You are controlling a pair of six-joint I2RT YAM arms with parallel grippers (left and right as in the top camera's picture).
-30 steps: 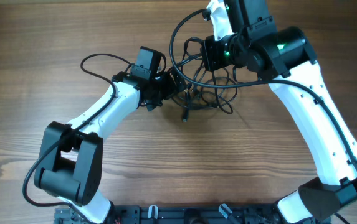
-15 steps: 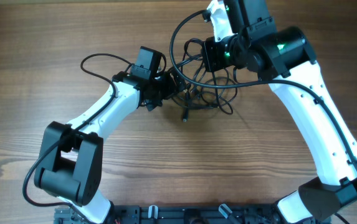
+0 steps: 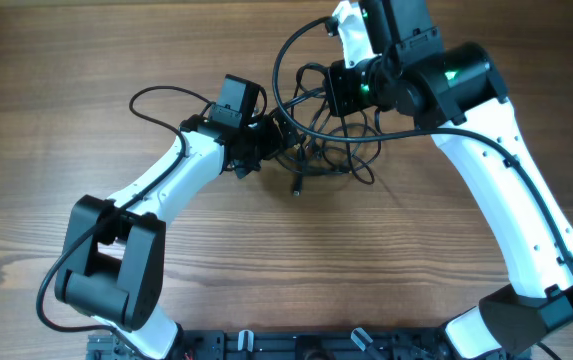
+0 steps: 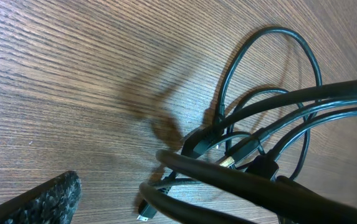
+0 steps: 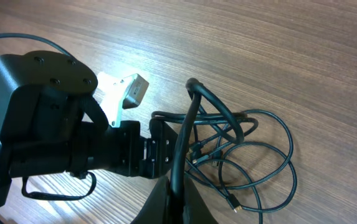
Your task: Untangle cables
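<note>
The thin black cables lie in a tangled bundle of loops at the table's far middle, with one plug end sticking out toward the front. My left gripper is at the bundle's left edge. In the left wrist view its textured finger pad stands wide to the left, and cable strands and a small plug cross between the jaws. My right gripper is shut on one black cable and holds it up out of the bundle.
A thick black arm wire arcs over the bundle from the right arm. Another arm wire loops out on the left. The left arm's wrist sits close beside the bundle. Bare wood table surrounds it.
</note>
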